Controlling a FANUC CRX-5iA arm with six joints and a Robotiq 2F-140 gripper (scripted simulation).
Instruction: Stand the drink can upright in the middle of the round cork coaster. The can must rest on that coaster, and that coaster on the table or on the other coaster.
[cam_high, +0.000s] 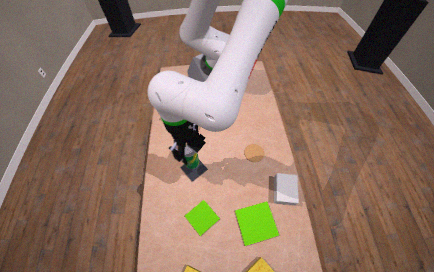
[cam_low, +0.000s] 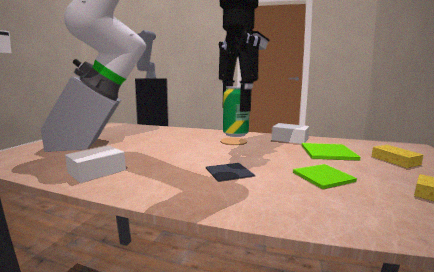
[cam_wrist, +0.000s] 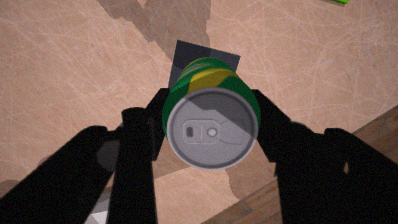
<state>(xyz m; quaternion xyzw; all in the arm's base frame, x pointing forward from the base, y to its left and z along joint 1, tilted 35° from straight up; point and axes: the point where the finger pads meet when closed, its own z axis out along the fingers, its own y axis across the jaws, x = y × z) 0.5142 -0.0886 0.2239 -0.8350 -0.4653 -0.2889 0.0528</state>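
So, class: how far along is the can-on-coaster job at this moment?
Done: the gripper is shut on the drink can, upright and off the table. In hand: the can hangs over the dark square coaster. Left: carry it to the round cork coaster, which is bare, set it down in the middle and release.
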